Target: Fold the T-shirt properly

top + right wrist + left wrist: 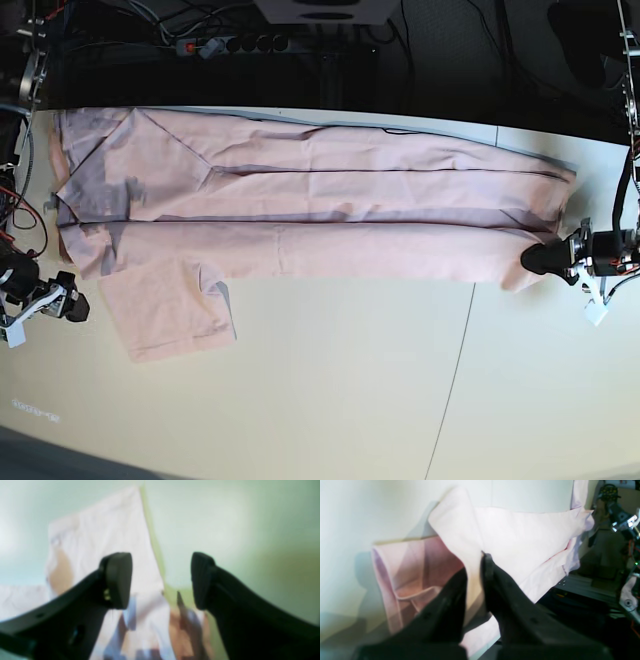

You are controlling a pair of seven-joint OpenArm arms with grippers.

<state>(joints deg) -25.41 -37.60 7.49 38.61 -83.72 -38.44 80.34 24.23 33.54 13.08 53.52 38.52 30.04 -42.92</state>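
Your left tool (475,562) is pinched shut on the T-shirt (300,215) hem edge. Your right tool (161,580) gapes wide, gripping nothing, just off the sleeve end. T-shirt lies stretched lengthwise across the far side of the worktop (330,390).

Base cam overhead; both wrist cams close on T-shirt (300,210).

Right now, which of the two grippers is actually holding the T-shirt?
The left gripper: shut on the T-shirt at its hem end. The right gripper is open, holding nothing.
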